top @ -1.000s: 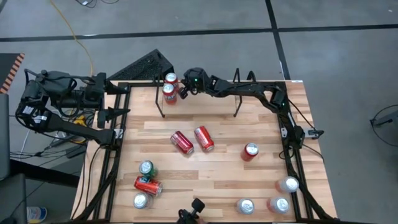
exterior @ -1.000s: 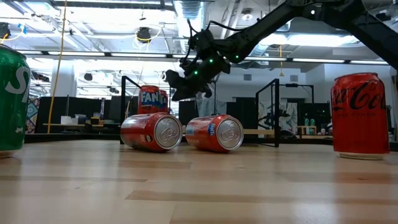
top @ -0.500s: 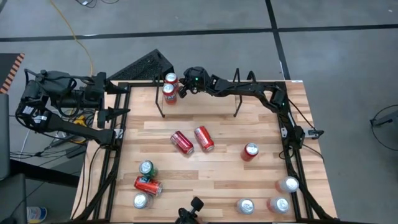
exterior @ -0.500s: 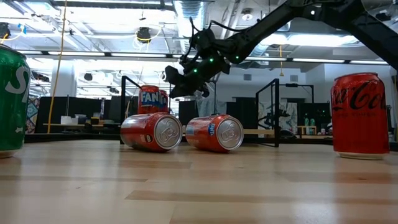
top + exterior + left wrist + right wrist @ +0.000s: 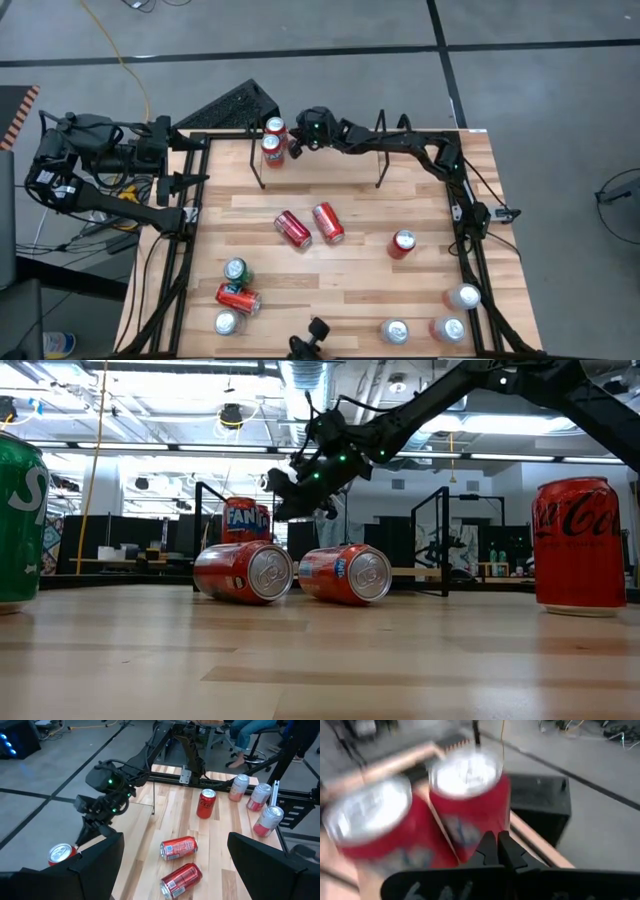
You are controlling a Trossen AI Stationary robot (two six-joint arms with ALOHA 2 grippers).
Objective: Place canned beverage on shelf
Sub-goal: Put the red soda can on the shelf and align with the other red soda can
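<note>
Two red Fanta cans (image 5: 272,140) stand upright on the left end of the shelf (image 5: 379,178), a low black rod rack at the table's far edge. They also show in the low view (image 5: 240,518) and close up in the right wrist view (image 5: 470,805). My right gripper (image 5: 294,142) hovers just right of these cans, above the shelf, shut and empty (image 5: 497,847). My left gripper (image 5: 190,165) waits open at the table's far left corner (image 5: 175,840). Several other cans stand or lie on the wooden table.
Two red cans (image 5: 310,225) lie on their sides mid-table. An upright Coke can (image 5: 403,243) stands to their right. A green can (image 5: 237,270), a lying red can (image 5: 238,298) and a silver-topped can (image 5: 227,323) sit near left; three cans (image 5: 448,328) near right.
My right gripper has stayed at about the same height beside the two cans on the shelf. The cans have stayed upright in place.
</note>
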